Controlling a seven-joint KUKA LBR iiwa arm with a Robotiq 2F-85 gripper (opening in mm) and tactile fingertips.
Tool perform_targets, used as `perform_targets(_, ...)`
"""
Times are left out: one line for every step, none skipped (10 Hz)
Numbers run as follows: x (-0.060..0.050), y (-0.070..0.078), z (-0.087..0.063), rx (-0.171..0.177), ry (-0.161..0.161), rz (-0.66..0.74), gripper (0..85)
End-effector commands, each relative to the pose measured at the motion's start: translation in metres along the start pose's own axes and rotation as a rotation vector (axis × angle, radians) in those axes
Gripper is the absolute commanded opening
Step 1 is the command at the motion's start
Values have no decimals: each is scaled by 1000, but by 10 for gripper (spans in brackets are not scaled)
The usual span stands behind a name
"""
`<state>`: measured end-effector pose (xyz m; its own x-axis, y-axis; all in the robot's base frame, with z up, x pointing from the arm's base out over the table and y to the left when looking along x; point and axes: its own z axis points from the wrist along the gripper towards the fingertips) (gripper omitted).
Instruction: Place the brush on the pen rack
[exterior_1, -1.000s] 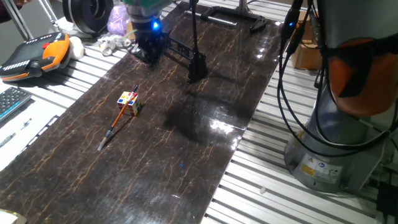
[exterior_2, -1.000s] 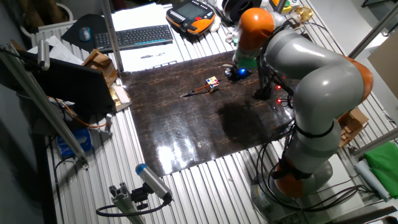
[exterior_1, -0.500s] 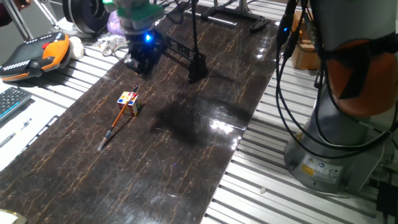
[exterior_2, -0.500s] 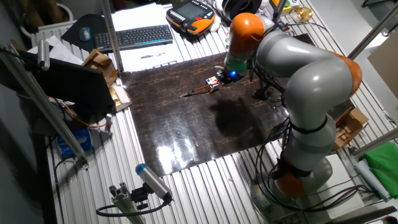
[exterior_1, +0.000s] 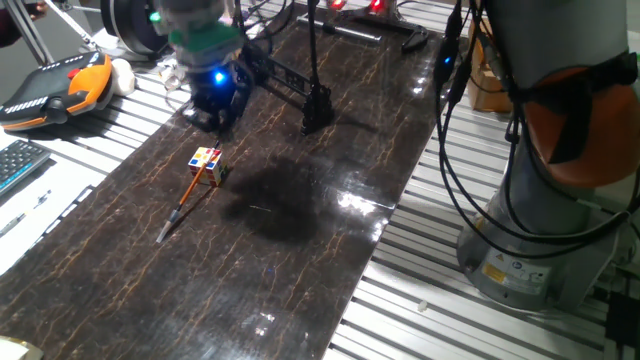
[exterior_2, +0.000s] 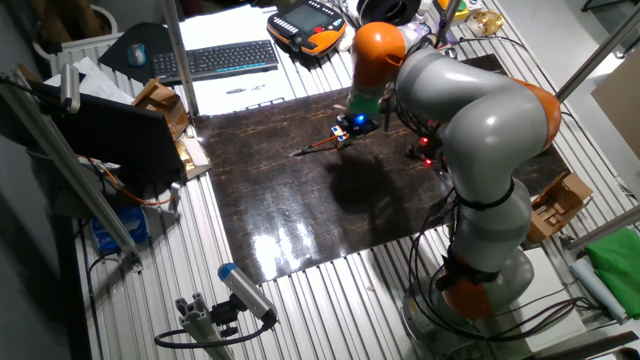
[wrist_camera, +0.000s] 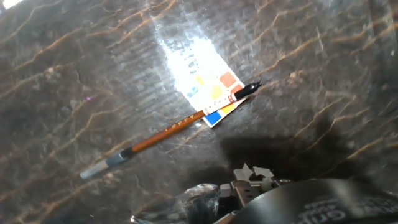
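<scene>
Hand view blurred, glare washing out the cube (wrist_camera: 208, 87); fixed views unevenly lit

Brush (wrist_camera: 166, 132) propped on cube, unheld; black pen rack (exterior_1: 290, 85) well apart.

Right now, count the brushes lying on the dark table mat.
1. The brush lies on the mat, one end leaning against the puzzle cube. No other brush shows, though the arm hides part of the mat.

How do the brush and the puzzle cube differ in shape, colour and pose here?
The brush is a long thin stick; the puzzle cube is a compact block. The brush is orange-brown with a dark end and a greyish tip; the cube is multicoloured. The brush lies slanted, one end against the cube. Both rest on the dark mat.
</scene>
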<state>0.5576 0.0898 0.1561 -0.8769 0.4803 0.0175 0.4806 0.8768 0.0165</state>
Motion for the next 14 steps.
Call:
perform_targets(2,2,3,-9,5,36,7)
perform_targets(3,5,5,-23,16,90,7)
perform_targets(3,6,7,-41,27,137,7)
perform_targets(3,8,8,-54,36,171,7)
perform_targets(2,10,11,-53,36,192,7)
perform_targets(1,12,15,-55,39,220,7)
perform_targets(0,13,18,-64,42,237,7)
perform_targets(-1,14,21,-68,42,249,7)
perform_targets(-1,14,22,-66,40,254,7)
perform_targets(1,14,19,-63,42,266,7)
perform_targets(3,14,17,-50,28,271,7)
perform_targets(4,15,17,-32,12,273,7)
perform_targets(3,15,19,-19,11,280,7)
perform_targets(2,15,22,-1,9,294,7)
